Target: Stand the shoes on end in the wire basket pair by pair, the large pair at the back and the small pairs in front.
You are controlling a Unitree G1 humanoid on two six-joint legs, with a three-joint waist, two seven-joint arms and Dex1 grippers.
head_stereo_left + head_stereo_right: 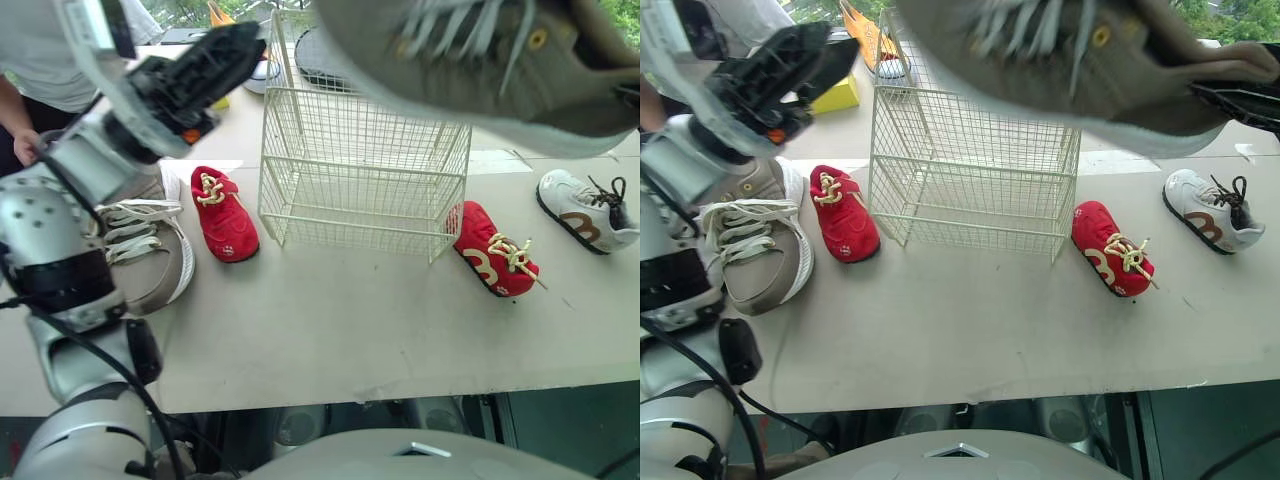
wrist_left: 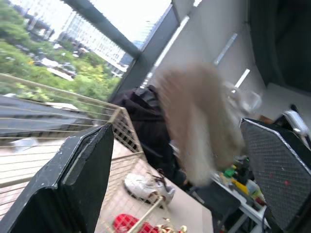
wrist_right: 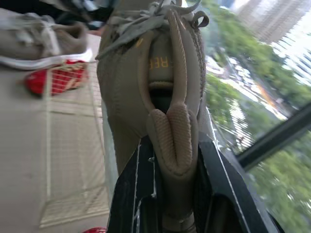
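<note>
The right claw (image 3: 175, 148) pinches the shoe (image 1: 480, 60) by its heel. The toe points left, above the basket (image 1: 360, 172). The left claw (image 2: 177, 131) gapes empty.

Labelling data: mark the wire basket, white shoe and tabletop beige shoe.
wire basket (image 1: 350, 200), left eye view, front mesh.
white shoe (image 1: 560, 193), left eye view, toe.
tabletop beige shoe (image 1: 745, 228), right eye view, laces.

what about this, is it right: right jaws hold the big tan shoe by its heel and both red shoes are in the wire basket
No. The right jaws hold the big tan shoe by its heel, but the left eye view shows one red shoe on the table left of the wire basket and the other red shoe right of it, both outside.
</note>
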